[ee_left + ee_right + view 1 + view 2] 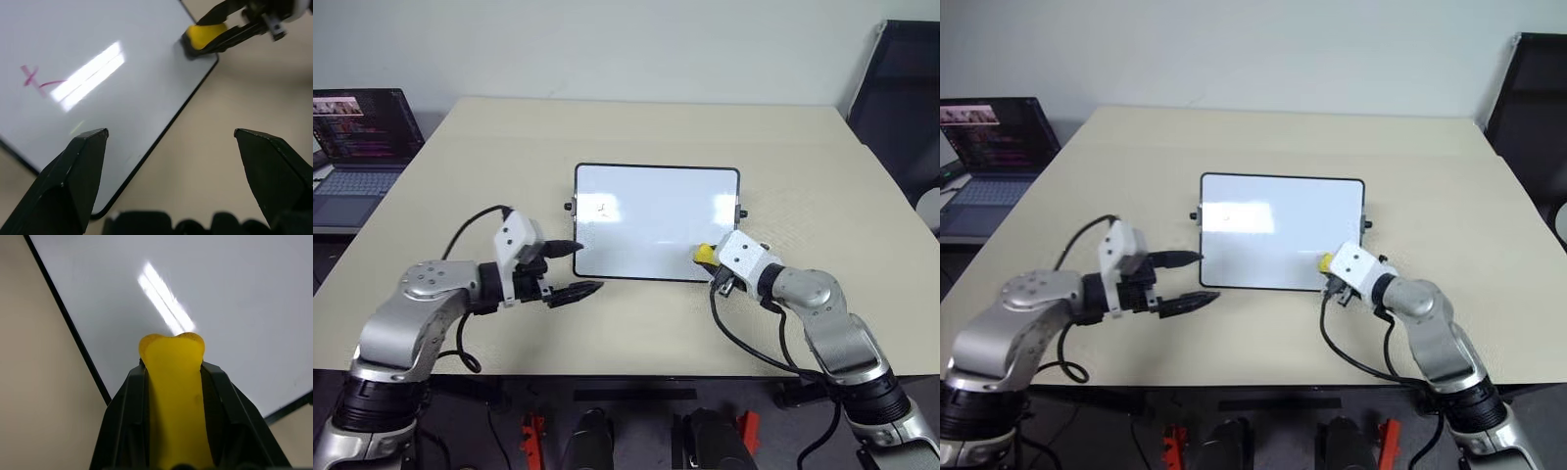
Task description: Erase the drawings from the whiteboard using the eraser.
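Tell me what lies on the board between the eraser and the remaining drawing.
Nothing: in the left eye view, bare glossy whiteboard stretches from the eraser, held in the right gripper, to the drawing.

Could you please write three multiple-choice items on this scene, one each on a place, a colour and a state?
1. Where is the eraser?
A. at the whiteboard's near right corner
B. on the laptop
C. at the table's far edge

2. What colour is the remaining drawing?
A. green
B. pinkish red
C. blue

3. How is the left gripper?
A. shut on the eraser
B. open and empty
C. shut on a marker

Answers: 1 A, the right gripper holds the eraser there; 2 B, the left wrist view shows a pinkish-red squiggle; 3 B, its fingers stand apart with nothing between.
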Robot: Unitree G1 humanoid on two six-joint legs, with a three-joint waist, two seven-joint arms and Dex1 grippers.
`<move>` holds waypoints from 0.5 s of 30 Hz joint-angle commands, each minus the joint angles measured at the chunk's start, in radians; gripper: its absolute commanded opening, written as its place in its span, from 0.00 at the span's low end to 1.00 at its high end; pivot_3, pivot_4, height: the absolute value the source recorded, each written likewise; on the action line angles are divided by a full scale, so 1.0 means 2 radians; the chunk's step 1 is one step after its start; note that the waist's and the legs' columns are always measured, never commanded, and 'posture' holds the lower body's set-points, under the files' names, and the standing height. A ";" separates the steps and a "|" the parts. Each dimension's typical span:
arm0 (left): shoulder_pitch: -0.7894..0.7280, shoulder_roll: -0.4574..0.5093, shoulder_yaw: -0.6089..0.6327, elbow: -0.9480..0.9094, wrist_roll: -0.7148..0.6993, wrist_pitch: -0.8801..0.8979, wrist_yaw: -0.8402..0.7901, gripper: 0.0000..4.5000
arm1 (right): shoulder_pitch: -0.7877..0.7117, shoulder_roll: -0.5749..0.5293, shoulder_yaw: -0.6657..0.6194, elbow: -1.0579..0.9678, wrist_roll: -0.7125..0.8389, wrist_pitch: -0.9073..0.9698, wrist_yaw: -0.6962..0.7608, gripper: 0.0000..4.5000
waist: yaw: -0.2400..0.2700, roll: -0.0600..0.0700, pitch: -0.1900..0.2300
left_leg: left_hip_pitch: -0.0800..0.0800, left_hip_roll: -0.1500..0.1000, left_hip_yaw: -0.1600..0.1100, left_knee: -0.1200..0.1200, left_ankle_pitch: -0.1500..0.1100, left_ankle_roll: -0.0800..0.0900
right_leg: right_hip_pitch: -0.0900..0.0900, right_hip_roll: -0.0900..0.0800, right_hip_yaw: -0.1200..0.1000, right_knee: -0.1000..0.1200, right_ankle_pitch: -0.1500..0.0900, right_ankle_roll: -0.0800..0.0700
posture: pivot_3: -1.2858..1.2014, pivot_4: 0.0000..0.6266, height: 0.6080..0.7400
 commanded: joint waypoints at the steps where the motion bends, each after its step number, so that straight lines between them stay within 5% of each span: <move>1: 0.027 0.019 0.048 -0.030 -0.013 0.010 0.010 1.00 | 0.010 0.004 -0.027 -0.061 0.052 0.033 0.018 0.24 | 0.001 0.000 0.000 | 0.000 0.000 0.000 0.000 0.000 -0.001 | 0.000 0.000 0.000 0.000 0.000 0.000 | 0.52 0.24 1.00; 8: 0.094 0.025 0.121 -0.032 -0.006 0.020 0.045 1.00 | -0.017 0.062 0.038 -0.084 0.084 0.060 -0.001 0.24 | 0.000 0.000 0.000 | 0.000 0.000 0.000 -0.001 -0.002 -0.002 | 0.000 0.000 0.000 0.000 -0.002 0.000 | 0.52 0.24 1.00; 15: 0.102 0.023 0.137 -0.033 -0.012 0.026 0.067 1.00 | -0.167 0.127 0.077 0.075 0.059 0.026 -0.031 0.24 | 0.000 0.000 0.000 | 0.001 0.000 0.000 0.001 -0.001 -0.002 | 0.000 0.000 0.000 0.000 -0.001 0.000 | 0.52 0.24 1.00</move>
